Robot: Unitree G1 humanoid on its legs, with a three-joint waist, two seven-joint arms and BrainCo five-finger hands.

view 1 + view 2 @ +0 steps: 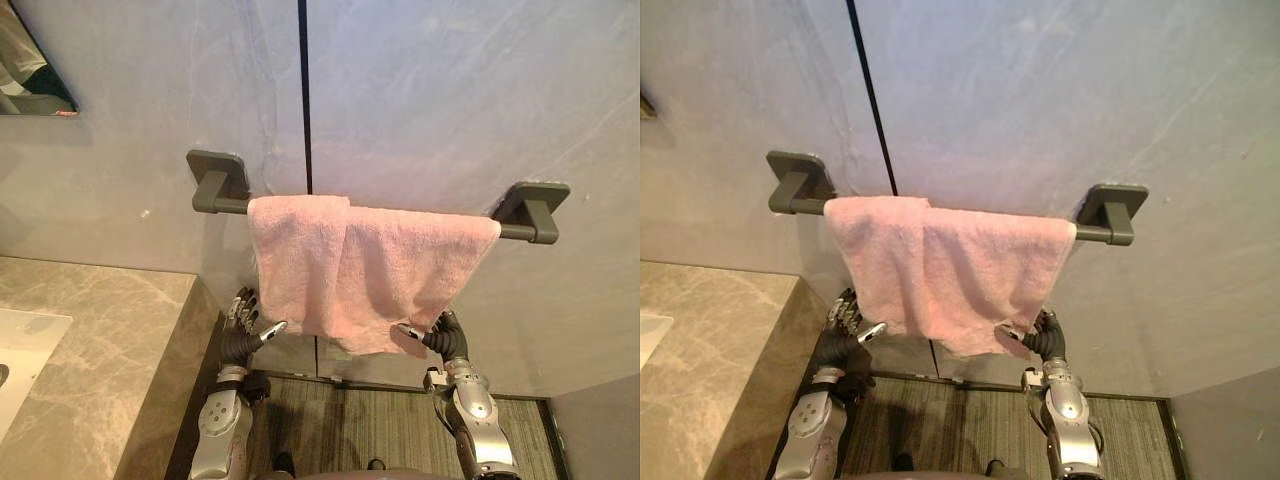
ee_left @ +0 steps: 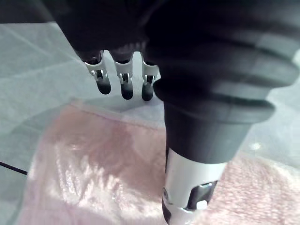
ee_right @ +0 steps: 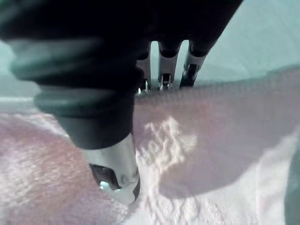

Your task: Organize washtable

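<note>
A pink towel (image 1: pixel 350 270) hangs over a dark grey wall bar (image 1: pixel 522 232), bunched toward the left and folded over itself in the middle. Just below the towel's lower left corner is my left hand (image 1: pixel 243 332), open, with its thumb pointing at the cloth but apart from it. In the left wrist view its fingers (image 2: pixel 124 84) are straight, with the towel (image 2: pixel 93 164) lying past them. My right hand (image 1: pixel 446 340) sits at the towel's lower right corner and touches it there. In the right wrist view the towel (image 3: pixel 211 140) lies against that hand (image 3: pixel 115 164).
A marble counter (image 1: pixel 100 340) with a white basin (image 1: pixel 20 350) stands at the left, close beside my left arm. A mirror corner (image 1: pixel 30 70) shows at the upper left. Grey wall panels meet at a dark seam (image 1: pixel 302 90). Striped floor (image 1: pixel 350 420) lies below.
</note>
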